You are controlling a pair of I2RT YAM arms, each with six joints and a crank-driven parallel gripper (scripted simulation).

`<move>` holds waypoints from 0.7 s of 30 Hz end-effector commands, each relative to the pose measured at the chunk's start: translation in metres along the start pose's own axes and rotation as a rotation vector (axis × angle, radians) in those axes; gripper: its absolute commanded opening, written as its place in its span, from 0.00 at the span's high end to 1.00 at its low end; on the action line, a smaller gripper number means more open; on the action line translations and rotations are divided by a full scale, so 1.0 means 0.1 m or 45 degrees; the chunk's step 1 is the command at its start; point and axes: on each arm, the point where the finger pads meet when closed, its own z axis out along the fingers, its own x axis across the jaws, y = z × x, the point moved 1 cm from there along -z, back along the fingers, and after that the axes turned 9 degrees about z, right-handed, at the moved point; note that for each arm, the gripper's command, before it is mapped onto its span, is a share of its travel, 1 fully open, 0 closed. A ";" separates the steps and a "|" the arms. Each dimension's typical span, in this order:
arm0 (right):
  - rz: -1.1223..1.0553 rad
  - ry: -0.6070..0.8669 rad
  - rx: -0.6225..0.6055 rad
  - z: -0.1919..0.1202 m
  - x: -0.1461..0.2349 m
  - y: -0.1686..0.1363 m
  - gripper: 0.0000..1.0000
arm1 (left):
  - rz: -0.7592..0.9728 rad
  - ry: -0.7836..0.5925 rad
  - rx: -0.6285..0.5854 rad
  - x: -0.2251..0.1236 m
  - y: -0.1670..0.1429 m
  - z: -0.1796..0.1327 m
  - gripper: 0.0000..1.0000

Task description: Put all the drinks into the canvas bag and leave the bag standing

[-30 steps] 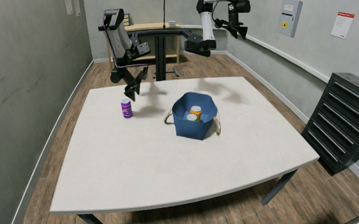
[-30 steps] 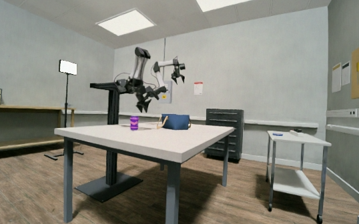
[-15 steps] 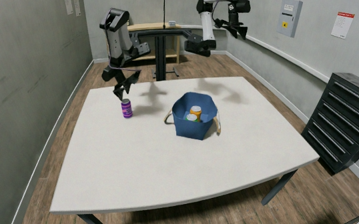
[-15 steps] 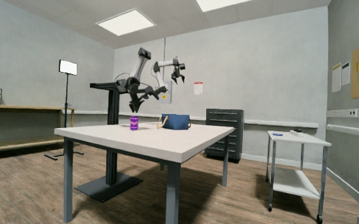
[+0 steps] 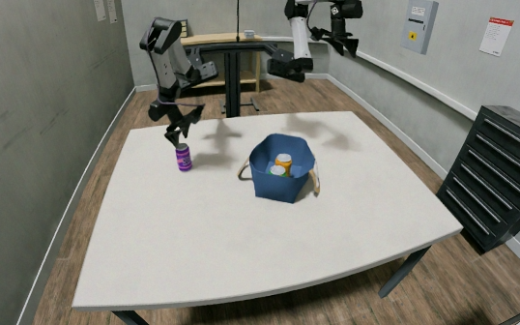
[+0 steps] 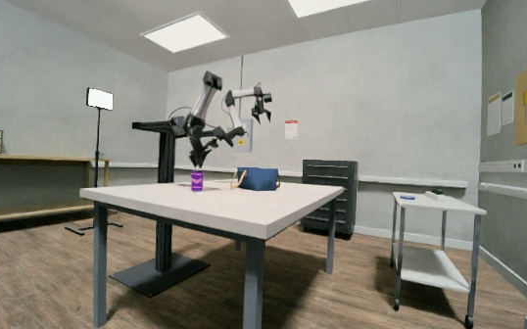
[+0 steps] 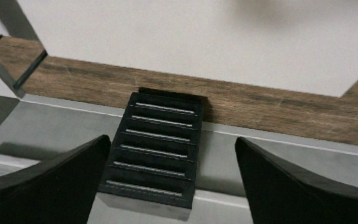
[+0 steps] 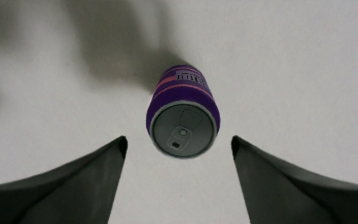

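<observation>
Purple drink can with pink markings and a grey lid (image 5: pixel 184 158) (image 6: pixel 197 180) (image 8: pixel 183 117): stood upright on the white table (image 5: pixel 262 247) (image 6: pixel 216 201) (image 7: pixel 205 40) (image 8: pixel 305 75), outside the bag, left of centre in the top view.

Can lid: showed a pull tab and a darker grey face in the right wrist view, near mid-frame.

Blue canvas bag (image 5: pixel 277 188) (image 6: pixel 258 179): stood with walls up and mouth open, just right of centre in the top view; had tan handles drooping at both sides.

Orange drink can with a pale lid (image 5: pixel 283 166): sat inside the bag, toward the back.

Green drink can with a pale lid (image 5: pixel 277 170): sat inside the bag, lower in the frame than the orange one, mostly hidden by the front wall.

Right claw (image 5: pixel 179 138) (image 6: pixel 198 165) (image 8: pixel 179 142): released, spread wide with nothing gripped; pointed down just above the purple can.

Left claw (image 5: pixel 348 54) (image 6: pixel 263 120) (image 7: pixel 172 142): released and empty; hung at the upper right of the top view.

Top view only: revealed the cans within the bag, concealed by fabric in the exterior view.

Left wrist view: showed a black drawer cabinet (image 5: pixel 499 169) (image 6: pixel 329 196) (image 7: pixel 155 150) between the fingertips, well beyond the table edge, but neither drinks nor bag.
</observation>
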 end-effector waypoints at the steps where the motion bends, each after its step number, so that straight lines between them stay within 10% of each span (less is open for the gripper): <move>1: -0.031 -0.073 0.013 0.05 -0.14 -0.03 0.11 | -0.028 0.056 0.019 0.02 0.00 -0.16 0.00; 21: -0.030 -0.078 0.015 0.32 -0.17 -0.17 0.11 | -0.028 0.056 0.019 0.02 0.00 -0.16 0.00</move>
